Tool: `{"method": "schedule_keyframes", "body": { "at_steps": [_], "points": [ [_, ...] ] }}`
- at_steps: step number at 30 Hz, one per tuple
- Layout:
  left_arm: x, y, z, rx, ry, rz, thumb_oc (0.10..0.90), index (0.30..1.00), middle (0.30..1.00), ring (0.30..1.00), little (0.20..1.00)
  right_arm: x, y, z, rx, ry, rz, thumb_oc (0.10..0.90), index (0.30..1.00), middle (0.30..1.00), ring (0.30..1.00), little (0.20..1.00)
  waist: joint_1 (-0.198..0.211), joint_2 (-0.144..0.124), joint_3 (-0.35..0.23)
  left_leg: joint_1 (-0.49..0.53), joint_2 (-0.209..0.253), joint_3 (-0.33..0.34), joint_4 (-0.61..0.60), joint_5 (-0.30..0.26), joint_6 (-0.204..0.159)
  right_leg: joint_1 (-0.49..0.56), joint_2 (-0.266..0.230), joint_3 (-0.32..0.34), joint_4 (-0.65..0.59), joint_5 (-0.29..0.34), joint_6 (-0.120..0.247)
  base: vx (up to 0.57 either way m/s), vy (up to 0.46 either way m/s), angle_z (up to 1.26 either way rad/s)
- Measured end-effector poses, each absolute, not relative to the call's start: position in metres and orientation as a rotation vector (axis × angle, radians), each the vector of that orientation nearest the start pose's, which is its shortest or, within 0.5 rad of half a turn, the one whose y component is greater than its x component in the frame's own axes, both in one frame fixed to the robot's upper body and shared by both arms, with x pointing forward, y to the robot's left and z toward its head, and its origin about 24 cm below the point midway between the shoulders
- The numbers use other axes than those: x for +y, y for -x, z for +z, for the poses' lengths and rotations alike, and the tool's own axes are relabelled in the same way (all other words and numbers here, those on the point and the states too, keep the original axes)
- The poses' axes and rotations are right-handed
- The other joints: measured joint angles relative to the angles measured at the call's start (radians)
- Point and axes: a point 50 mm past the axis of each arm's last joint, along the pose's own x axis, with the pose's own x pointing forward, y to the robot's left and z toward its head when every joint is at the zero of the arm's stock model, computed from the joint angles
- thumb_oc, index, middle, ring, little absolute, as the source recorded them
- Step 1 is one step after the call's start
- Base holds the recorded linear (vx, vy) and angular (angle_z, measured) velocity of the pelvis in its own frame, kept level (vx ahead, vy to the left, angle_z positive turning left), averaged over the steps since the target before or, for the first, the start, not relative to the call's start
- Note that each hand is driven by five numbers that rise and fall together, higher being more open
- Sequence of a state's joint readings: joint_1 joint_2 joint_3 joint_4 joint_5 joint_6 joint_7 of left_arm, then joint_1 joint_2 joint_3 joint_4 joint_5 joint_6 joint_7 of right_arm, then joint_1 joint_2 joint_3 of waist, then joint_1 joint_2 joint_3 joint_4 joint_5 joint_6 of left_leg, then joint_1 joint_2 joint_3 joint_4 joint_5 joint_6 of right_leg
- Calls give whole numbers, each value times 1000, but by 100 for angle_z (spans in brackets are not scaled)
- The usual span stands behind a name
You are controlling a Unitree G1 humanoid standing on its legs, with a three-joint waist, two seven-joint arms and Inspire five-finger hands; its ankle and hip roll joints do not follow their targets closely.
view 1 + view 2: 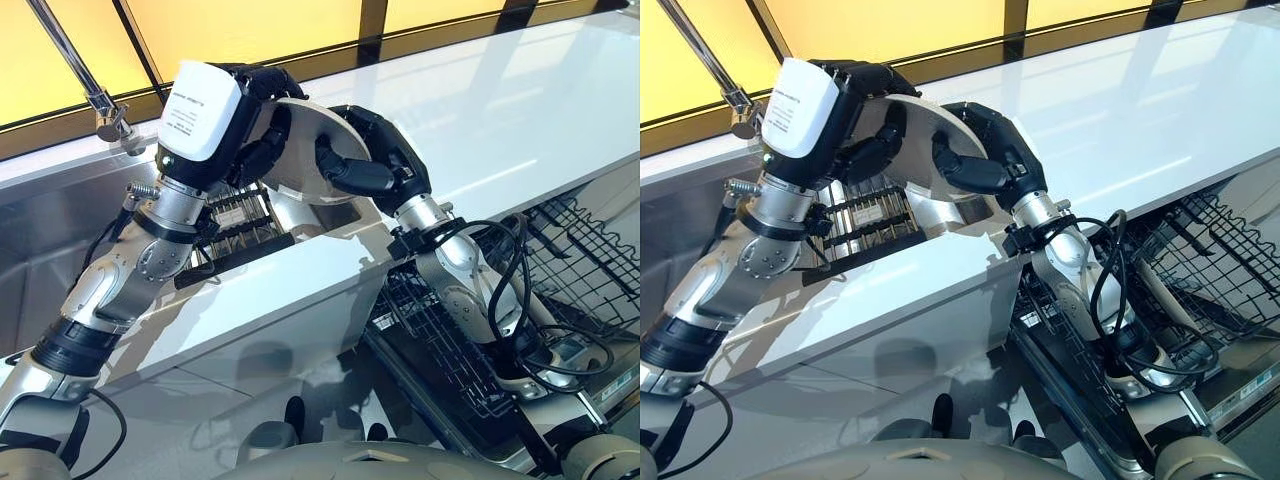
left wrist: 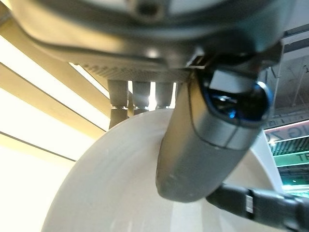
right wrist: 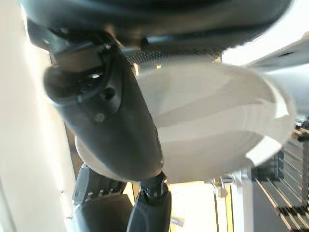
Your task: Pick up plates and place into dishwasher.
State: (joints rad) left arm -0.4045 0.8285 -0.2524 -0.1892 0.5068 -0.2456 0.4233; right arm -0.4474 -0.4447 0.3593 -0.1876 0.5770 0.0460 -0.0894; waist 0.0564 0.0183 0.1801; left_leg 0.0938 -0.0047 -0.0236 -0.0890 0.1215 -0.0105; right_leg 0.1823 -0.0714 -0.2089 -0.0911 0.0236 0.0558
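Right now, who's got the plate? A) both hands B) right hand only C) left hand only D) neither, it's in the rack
A: the plate is up above the sink, with the left hand gripping one edge and the right hand gripping the other.

Both hands, left hand (image 1: 262,150) and right hand (image 1: 362,160), seemingly grip the plate (image 1: 305,150).

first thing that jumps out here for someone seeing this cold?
The white plate, held up in the air above the sink at the left end of the white counter, with both hands on it: the left hand grips its left edge, the right hand its right. Next, the open dishwasher rack, lower right, below the counter's front edge.
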Motion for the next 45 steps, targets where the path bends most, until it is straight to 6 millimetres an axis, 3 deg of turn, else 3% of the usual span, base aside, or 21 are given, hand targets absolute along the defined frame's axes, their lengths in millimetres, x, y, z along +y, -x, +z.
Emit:
{"method": "schedule_keyframes", "body": {
  "at_steps": [9, 10, 11, 12, 14, 17, 21, 25, 30, 34, 38, 45],
  "points": [
    [172, -272, 219, -1002, -1087, 27, 130, 326, 326, 326, 230, -99, -292, 176, -361, -118, 465, 100, 300, 300, 300, 200, -8, 0, 0, 1, 1, 3, 0, 0, 0, -1, -1, 2, 0, 0, 0, 0, 0, 0],
    [172, -272, 219, -1003, -1086, 28, 193, 380, 380, 380, 293, -99, -292, 176, -362, -118, 465, 100, 300, 300, 300, 200, -7, 0, 0, 1, 1, 4, 0, 0, 0, -1, -1, 2, 0, 0, 0, 0, 0, 0],
    [172, -272, 219, -1003, -1086, 28, 429, 582, 582, 582, 529, -99, -292, 176, -362, -118, 464, 100, 300, 300, 300, 200, -7, 0, 0, 1, 1, 4, 0, 0, 0, -1, -1, 3, 0, 0, 0, 0, 0, 0],
    [172, -272, 219, -1003, -1085, 28, 800, 900, 900, 900, 900, -99, -292, 176, -362, -117, 464, 100, 300, 300, 300, 200, -8, 0, 0, 1, 1, 5, 0, 0, 0, -1, -1, 4, 0, 0, 0, 0, 0, 0],
    [172, -272, 219, -996, -1067, 23, 800, 900, 900, 900, 900, -99, -292, 176, -365, -116, 460, 100, 300, 300, 300, 200, -8, 0, 0, 2, 1, 7, 0, 0, 0, -2, -1, 6, 0, 0, 0, 0, 0, 0],
    [168, -273, 218, -929, -873, -42, 800, 900, 900, 900, 900, -104, -294, 176, -383, -69, 418, 100, 300, 300, 300, 200, -8, 0, 0, 3, 1, 9, 0, 0, 0, -2, -1, 8, 0, 0, 0, 0, 0, 0],
    [159, -273, 218, -834, -587, -184, 800, 900, 900, 900, 900, -118, -297, 177, -449, 204, 308, 100, 300, 300, 300, 200, -9, 0, 0, 4, 1, 12, 0, 0, 0, -2, -1, 11, 0, 1, 0, 0, 0, 0],
    [156, -272, 219, -778, -452, -285, 800, 900, 900, 900, 900, -146, -299, 191, -538, 356, 139, 100, 300, 300, 300, 200, -12, 0, 0, 5, 1, 17, 0, -1, 1, -2, 0, 15, 0, 1, 0, -1, 7, -2],
    [175, -268, 220, -750, -399, -252, 800, 900, 900, 900, 900, -191, -294, 214, -660, 400, -120, 100, 300, 300, 300, 200, -26, 0, 0, 6, 1, 18, 0, -1, 1, -2, 0, 18, 0, 1, 0, 0, 0, 0],
    [189, -266, 224, -749, -361, -206, 800, 900, 900, 900, 900, -222, -291, 222, -696, 434, -312, 100, 300, 300, 300, 200, -32, 0, 0, 6, 2, 18, 0, -2, 1, -2, 0, 18, 0, 1, 0, 0, 0, 0],
    [202, -263, 223, -745, -367, -159, 800, 900, 900, 900, 900, -250, -280, 215, -700, 400, -499, 100, 300, 300, 300, 200, -32, 0, 0, 6, 1, 19, 0, -3, 2, -2, 0, 20, 0, 1, 0, 0, 0, 0],
    [232, -253, 204, -654, -382, -45, 800, 900, 900, 900, 900, -298, -257, 192, -624, 392, -789, 100, 300, 300, 300, 200, -34, 0, 0, 7, 1, 24, -1, -7, 3, -4, -1, 34, 0, 0, 0, 1, 5, -1]
  ]
}}
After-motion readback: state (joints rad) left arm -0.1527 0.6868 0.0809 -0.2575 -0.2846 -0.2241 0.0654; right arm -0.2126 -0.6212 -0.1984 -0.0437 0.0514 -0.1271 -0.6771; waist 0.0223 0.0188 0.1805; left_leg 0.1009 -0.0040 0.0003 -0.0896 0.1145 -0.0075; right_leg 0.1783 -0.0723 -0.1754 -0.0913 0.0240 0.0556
